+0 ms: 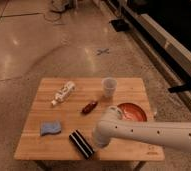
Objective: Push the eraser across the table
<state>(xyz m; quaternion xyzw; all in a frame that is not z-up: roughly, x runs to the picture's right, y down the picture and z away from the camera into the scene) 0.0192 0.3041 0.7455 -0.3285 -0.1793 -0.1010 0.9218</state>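
Observation:
The eraser (81, 143), a black oblong block with a pale stripe, lies at a diagonal near the front edge of the light wooden table (39, 107). My gripper (99, 144) hangs at the end of the white arm that reaches in from the right. It sits low over the table, right beside the eraser's right end. Whether it touches the eraser is hidden by the wrist.
A blue sponge (50, 128) lies left of the eraser. Behind it are a small red object (89, 106), a white bottle on its side (63, 93) and a clear cup (108, 87). A red bowl (131, 111) sits at the right, partly behind the arm.

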